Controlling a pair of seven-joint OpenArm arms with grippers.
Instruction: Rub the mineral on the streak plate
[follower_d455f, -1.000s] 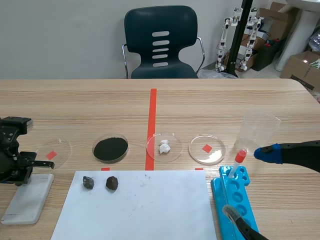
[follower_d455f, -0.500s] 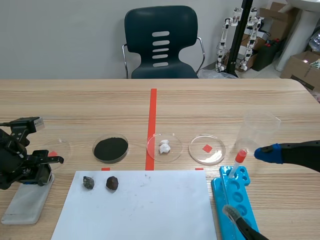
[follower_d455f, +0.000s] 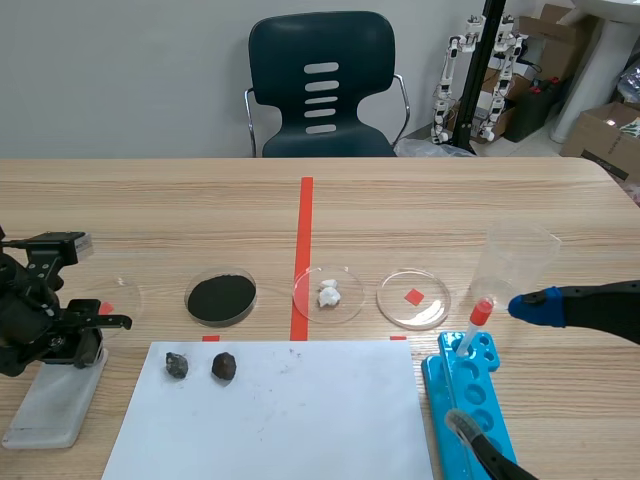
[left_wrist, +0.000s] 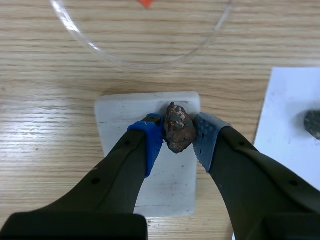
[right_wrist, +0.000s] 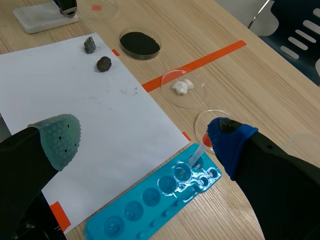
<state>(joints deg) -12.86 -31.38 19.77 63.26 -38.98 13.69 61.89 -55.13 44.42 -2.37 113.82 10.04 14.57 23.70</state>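
Over the white streak plate (left_wrist: 120, 117), at about eight o'clock on the bench (follower_d455f: 400, 200) in the scene view, the left end effector (left_wrist: 178, 136) pinches the brown, rust-flecked mineral (left_wrist: 179, 125) between its two pads. The stone sits at the very fingertips with most of its bulk bare. I judge this suits a rub, since rock and not pad would meet the tile. Whether it touches the plate already, I cannot tell. The plate lies on bare wood just beside the white paper (follower_d455f: 290, 420), on that arm's own side, probably so the stroke needs little reach. A clear dish (left_wrist: 145, 35) lies at twelve o'clock from the plate.

At about four o'clock on the bench, the right end effector (right_wrist: 145, 139) hangs with its fingers spread wide and holding nothing, near the blue well tray (right_wrist: 145, 210) and well apart from the work.

Only the left wrist view shows the stone in the grip; in the scene view the arm hides it. The scene view shows the full row of dishes. The right wrist view best shows how wide its own fingers stand.
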